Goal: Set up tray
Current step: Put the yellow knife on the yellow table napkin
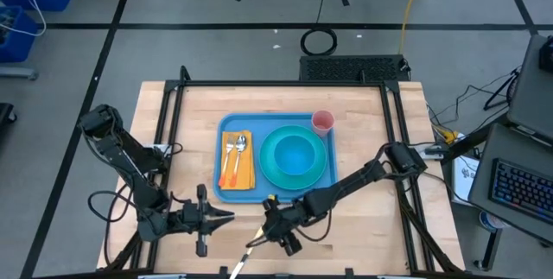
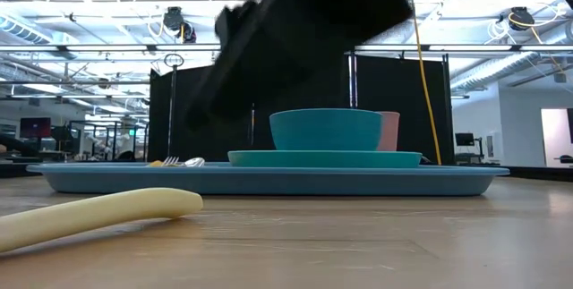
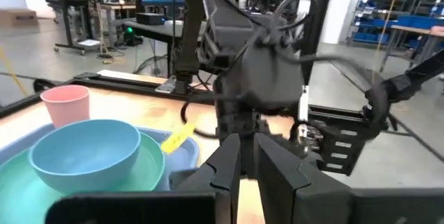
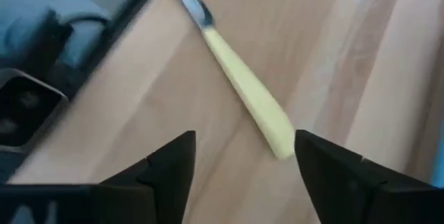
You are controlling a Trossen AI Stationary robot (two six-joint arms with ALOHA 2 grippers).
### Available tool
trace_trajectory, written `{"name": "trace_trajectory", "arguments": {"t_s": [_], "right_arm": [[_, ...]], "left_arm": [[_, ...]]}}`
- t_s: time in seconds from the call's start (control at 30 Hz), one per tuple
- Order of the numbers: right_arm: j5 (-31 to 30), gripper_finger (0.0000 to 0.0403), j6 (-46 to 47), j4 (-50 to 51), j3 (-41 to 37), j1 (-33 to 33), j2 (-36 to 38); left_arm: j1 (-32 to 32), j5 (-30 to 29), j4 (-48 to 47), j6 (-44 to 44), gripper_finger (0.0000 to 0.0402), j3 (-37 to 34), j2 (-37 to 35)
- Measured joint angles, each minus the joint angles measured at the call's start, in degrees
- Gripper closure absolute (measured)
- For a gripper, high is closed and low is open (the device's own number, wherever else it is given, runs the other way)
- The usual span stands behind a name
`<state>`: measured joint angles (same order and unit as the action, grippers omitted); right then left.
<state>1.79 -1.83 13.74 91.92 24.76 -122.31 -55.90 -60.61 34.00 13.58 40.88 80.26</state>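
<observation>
The blue tray lies mid-table. It holds an orange napkin with a fork and a spoon, a turquoise plate with a bowl, and a pink cup. A knife with a pale yellow handle lies flat on the wood near the front edge, and also shows in the high view and the low view. My right gripper is open just above the handle's end, one finger on each side, apart from it. My left gripper is shut and empty left of it.
The tray's near rim runs just beyond the knife. The table's front edge lies close behind the knife's blade. My two grippers are close together at the front. Bare wood lies right of the tray.
</observation>
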Motion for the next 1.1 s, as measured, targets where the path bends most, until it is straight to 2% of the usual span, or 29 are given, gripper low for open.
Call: {"name": "trace_trajectory", "arguments": {"t_s": [0.37, 0.6, 1.1], "right_arm": [[5.10, 0.0160, -4.53, -6.20, -3.55, -3.04, -0.08], [7.31, 0.0160, -6.87, -10.13, -3.49, -3.75, -3.30], [9.00, 0.0162, -7.95, -13.71, -3.48, -4.42, -5.53]], "left_arm": [[0.00, -1.46, 0.07, -3.74, 0.0355, 0.00, -0.01], [0.00, -1.48, 0.13, -5.76, 0.0355, 0.00, -0.01], [0.00, -1.46, 0.07, -6.18, 0.0355, 0.04, -0.01]]}}
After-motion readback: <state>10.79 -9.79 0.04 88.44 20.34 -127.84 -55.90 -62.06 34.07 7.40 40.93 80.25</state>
